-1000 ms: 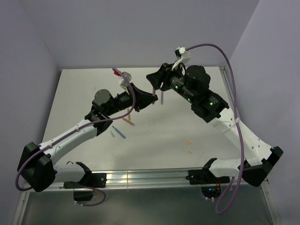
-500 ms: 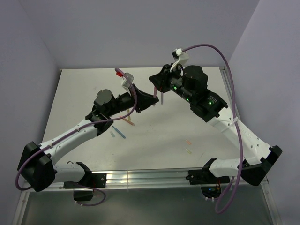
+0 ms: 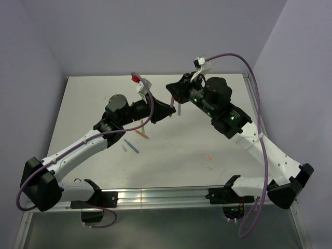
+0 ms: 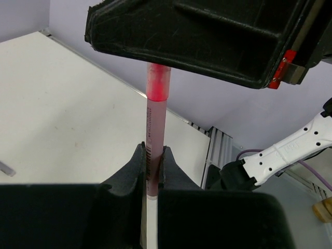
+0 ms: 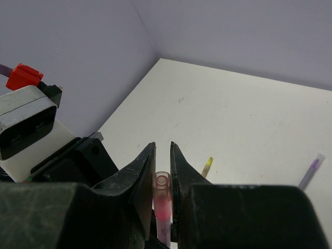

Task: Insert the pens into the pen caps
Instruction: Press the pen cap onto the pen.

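Observation:
A pink-red pen (image 4: 154, 124) stands upright between the fingers of my left gripper (image 4: 153, 151), which is shut on its barrel. The pink pen cap (image 5: 163, 193) sits over the pen's upper end, and my right gripper (image 5: 162, 150) is shut on this cap from the side. In the top view the two grippers, left (image 3: 167, 109) and right (image 3: 174, 96), meet above the middle of the table's back half. An orange pen (image 3: 141, 134), a blue pen (image 3: 132, 146), a yellow pen (image 5: 207, 167) and a grey-purple pen (image 5: 311, 171) lie on the table.
A pale cap (image 3: 124, 148) lies beside the blue pen. An orange cap (image 3: 208, 156) and a yellow-green cap (image 3: 208, 166) lie to the right of the table's middle. The white table (image 3: 93, 104) ends at a metal rail (image 3: 155, 197) in front, with walls behind and beside it.
The right gripper's jaws have closed on the pink cap at the pen's end. Both wrists have shifted slightly.

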